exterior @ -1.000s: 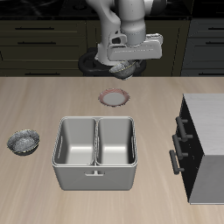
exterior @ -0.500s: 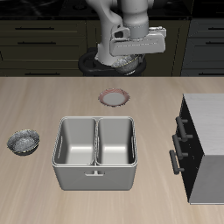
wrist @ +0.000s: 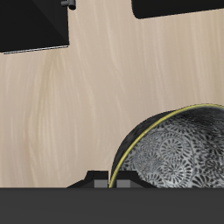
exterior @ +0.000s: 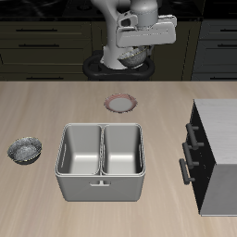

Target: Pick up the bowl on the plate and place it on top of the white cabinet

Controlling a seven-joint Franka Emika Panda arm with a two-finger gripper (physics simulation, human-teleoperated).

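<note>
We are in the carry step: our jaws grip the bowl (exterior: 135, 56) by its rim, high above the bare plate (exterior: 121, 103). Next we must swing across to the cabinet (exterior: 220, 153) and lower onto its top. The arm is raised, gripper (exterior: 137, 54) pointing down.

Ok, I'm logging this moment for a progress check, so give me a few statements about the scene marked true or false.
1. The bowl is off the plate, held up in the pincer. True.
2. The plate has nothing on it. True.
3. The bowl already sits on the white cabinet. False: it hangs above the table's back part.
4. A second speckled bowl lies inside the metal basin. False: it rests on the table beside the basin.
</note>
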